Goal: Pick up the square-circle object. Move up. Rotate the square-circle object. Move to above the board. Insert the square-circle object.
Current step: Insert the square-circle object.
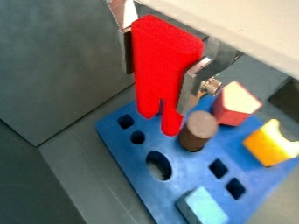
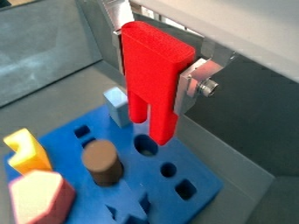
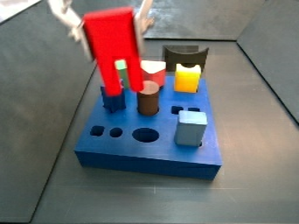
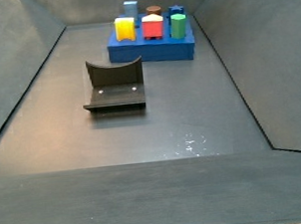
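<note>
1. Gripper (image 1: pixel 163 57): positioned above the board, its silver fingers (image 1: pixel 197 80) clamped on the upper part of the square-circle object (image 1: pixel 156 66); seen likewise in the other wrist view (image 2: pixel 158 52) and in a side view (image 3: pixel 105 22).
2. Square-circle object: held off the board with its long axis close to vertical, slightly tilted. Its two legs point down and its flat end is up between the fingers. In a side view (image 3: pixel 112 48) the leg tips hang over the board's 10 o'clock part, beside the brown cylinder (image 3: pixel 149 98).
3. Board (image 1: pixel 140 171): blue slab with open holes along one edge. It also carries a red-sided pentagon peg (image 1: pixel 237 103), a yellow piece (image 1: pixel 271 143) and a light blue block (image 1: pixel 204 208).
4. Surface: dark grey floor (image 4: pixel 157 143), enclosed by grey walls. The fixture (image 4: pixel 113 86) stands on it, well apart from the board (image 4: pixel 154 49), at about 7 o'clock of it.
</note>
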Robot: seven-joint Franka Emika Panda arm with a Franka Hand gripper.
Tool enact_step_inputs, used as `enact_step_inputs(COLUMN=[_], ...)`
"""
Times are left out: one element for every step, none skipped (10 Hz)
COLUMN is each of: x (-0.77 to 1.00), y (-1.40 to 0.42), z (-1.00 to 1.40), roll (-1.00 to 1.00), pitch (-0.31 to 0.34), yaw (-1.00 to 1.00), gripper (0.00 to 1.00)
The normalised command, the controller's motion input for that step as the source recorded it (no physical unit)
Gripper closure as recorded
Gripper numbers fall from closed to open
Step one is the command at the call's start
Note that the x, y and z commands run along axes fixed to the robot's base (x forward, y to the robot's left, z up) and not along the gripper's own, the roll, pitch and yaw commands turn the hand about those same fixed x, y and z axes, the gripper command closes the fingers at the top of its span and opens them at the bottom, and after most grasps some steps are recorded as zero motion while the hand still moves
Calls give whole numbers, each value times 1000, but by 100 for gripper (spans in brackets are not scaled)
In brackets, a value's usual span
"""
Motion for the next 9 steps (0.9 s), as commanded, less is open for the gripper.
enact_step_inputs(x=[-294, -249, -209, -114, -17, 0, 0, 0, 0], y=[0, -6, -57, -143, -243, -226, -80, 0, -71], z=[-497, -409, -369, -383, -257, -231, 0, 0, -146], roll=[23, 59, 140, 259, 363, 327, 23, 7, 349], pitch=[-260, -211, -126, -24, 0, 11, 0, 0, 124], yaw=[43, 60, 94, 180, 197, 169, 103, 0, 34], gripper=[100, 100, 100, 100, 100, 100, 100, 100, 100])
